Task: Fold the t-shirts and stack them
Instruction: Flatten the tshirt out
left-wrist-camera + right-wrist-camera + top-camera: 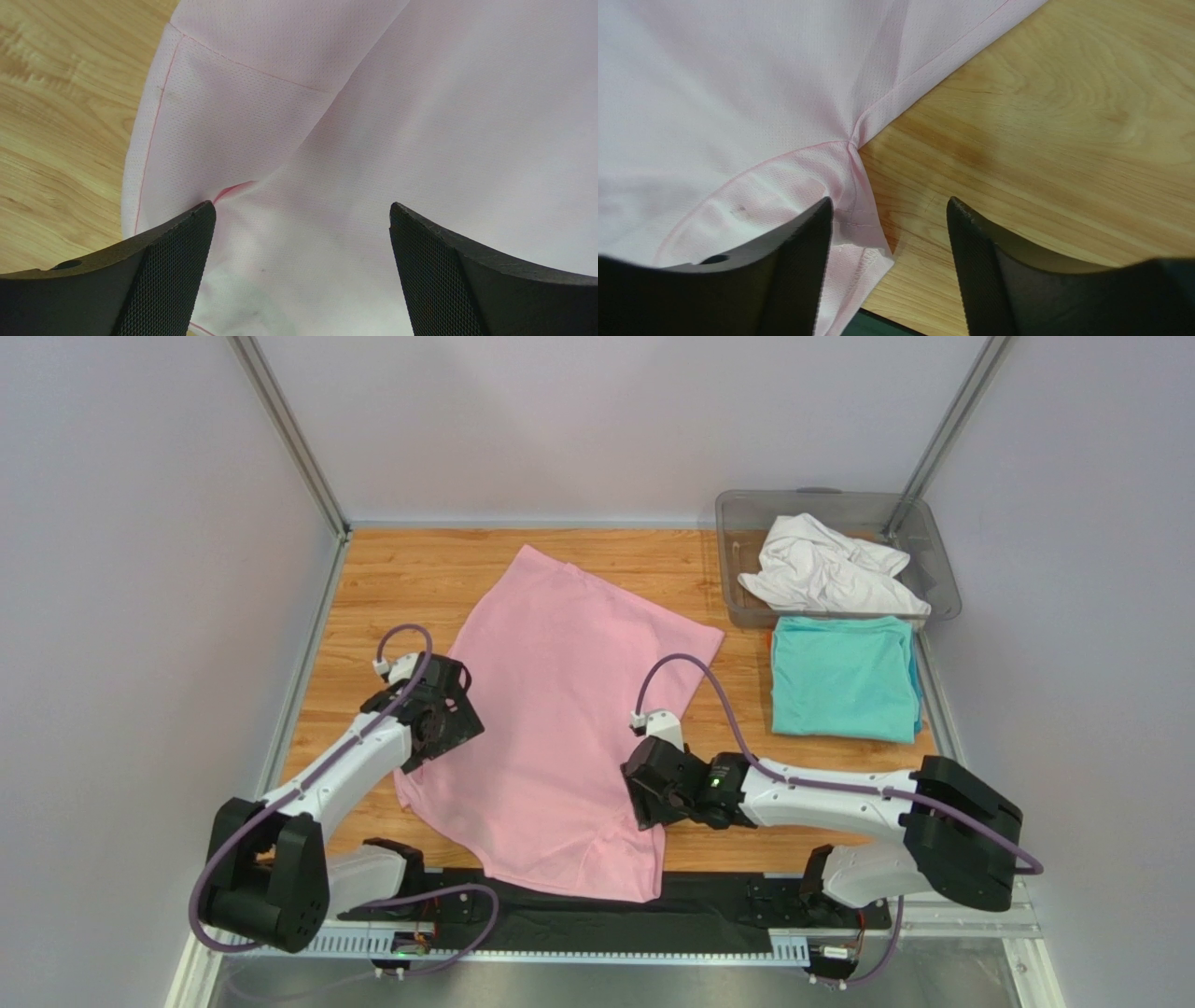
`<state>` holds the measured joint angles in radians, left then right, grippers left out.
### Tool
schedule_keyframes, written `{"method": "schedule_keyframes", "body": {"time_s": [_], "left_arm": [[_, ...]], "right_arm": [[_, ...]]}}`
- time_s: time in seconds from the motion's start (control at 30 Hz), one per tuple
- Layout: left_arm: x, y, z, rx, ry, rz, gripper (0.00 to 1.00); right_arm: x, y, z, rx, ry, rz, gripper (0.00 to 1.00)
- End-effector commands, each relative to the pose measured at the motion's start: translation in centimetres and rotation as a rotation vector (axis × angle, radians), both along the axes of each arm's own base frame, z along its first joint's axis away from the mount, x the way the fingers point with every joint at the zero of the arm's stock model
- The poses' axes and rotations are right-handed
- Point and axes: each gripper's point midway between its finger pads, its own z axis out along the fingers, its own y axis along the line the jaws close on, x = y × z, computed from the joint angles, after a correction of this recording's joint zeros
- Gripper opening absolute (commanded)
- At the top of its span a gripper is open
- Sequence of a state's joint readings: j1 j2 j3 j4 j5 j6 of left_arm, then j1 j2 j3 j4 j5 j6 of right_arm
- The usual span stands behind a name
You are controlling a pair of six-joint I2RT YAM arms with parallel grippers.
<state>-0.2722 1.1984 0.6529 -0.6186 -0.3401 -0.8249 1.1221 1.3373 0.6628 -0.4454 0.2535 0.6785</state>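
Pink cloth fills the middle of the top view: the pink t-shirt [561,700] lies spread flat and skewed on the wooden table [407,574]. Its lowest edge laps onto the black base strip [701,910] at the bottom of the frame, and its far corner reaches toward the upper centre. At the shirt's left edge, left of centre, sits the left gripper [460,717]. Its wrist view shows the two fingers spread wide above the cloth near a sleeve seam, pink fabric filling the whole gap between them, a small pink crease just beside the tip at the left of that view, and nothing pinched. At the shirt's right edge, lower centre, sits the right gripper [645,787], jaws parted and holding nothing. In its wrist view the sleeve corner reaches into the gap from under the finger at the left, while bare wood shows under the rest of the gap and the other finger. The point where sleeve seam and side hem meet lies just above the gap. Further back, at the right of the top view, the teal t-shirt [845,676] rests folded in a neat rectangle on the wood, apart from the pink one. Just beyond it, at the upper right, the white t-shirt [828,567] lies crumpled in the clear grey bin [744,511].
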Motion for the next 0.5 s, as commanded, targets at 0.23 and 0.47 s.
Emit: {"method": "schedule_keyframes", "body": {"time_s": [0.23, 0.47], "left_arm": [[5.1, -0.6, 5.7, 0.011, -0.162, -0.054, 1.0], [9.8, -0.9, 4.7, 0.017, -0.113, -0.095, 1.0]], "right_arm": [[6.9, 3.9, 8.9, 0.231, -0.179, -0.001, 1.0], [10.9, 5.9, 8.6, 0.307, -0.127, 0.022, 1.0]]}}
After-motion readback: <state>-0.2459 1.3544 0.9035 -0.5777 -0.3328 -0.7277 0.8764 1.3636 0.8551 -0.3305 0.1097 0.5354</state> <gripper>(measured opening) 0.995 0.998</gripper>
